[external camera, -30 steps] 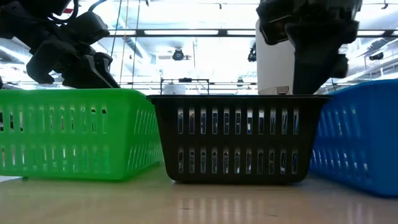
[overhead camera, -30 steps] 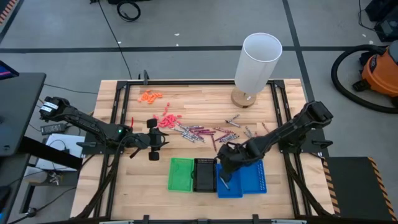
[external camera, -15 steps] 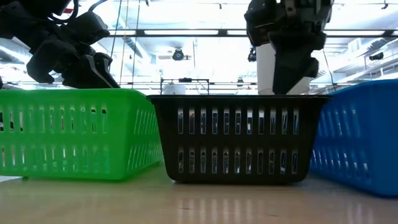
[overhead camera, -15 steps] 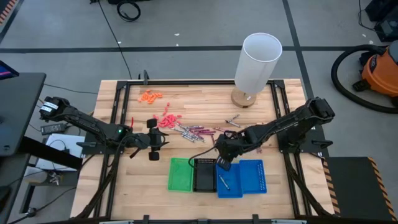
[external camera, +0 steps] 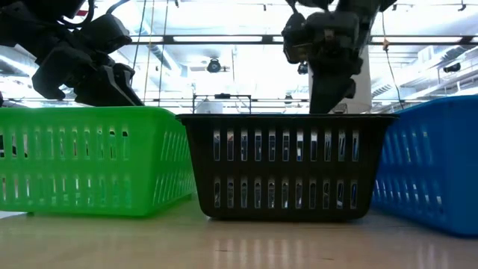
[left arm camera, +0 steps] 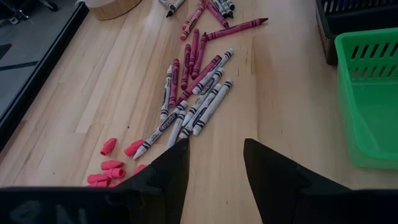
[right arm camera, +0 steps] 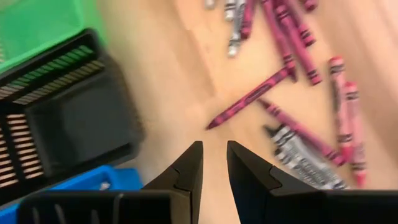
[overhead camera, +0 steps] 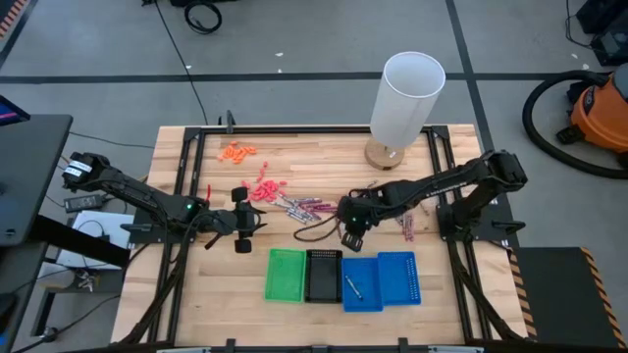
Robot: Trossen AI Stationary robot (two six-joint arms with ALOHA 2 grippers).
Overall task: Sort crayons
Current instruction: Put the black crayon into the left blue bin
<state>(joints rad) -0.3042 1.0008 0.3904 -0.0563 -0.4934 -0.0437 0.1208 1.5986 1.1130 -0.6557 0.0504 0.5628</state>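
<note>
Since the earlier frames, the right gripper (overhead camera: 350,235) has been carried from above the nearer blue slotted plastic tray (overhead camera: 360,285) toward twelve o'clock, back over the pale wooden table (overhead camera: 221,294), and is now seen just short of the scattered crayons (overhead camera: 306,208). One thin grey crayon (overhead camera: 352,286) is seen lying inside that blue tray, so a drop-off is judged to have been finished and a fresh pick begun. In the right wrist view the two dark fingers (right arm camera: 191,167) are seen standing slightly parted with nothing between them, so the tool is empty; a dark maroon wax crayon (right arm camera: 251,97) lies on the bare wood just ahead of the tips and is judged the likely next target. Most of the task's sticks, grey-silver, maroon and pinkish-red, are spread loose from the table's middle toward three o'clock, well apart from the row of trays at six o'clock. The black slotted tray (overhead camera: 323,276) and the green slotted tray (overhead camera: 286,275) appear to hold nothing. The left gripper (overhead camera: 245,223) waits at nine o'clock of the pile, its fingers (left arm camera: 168,171) partly open and empty. Most of the sorting is judged yet to be done.
</note>
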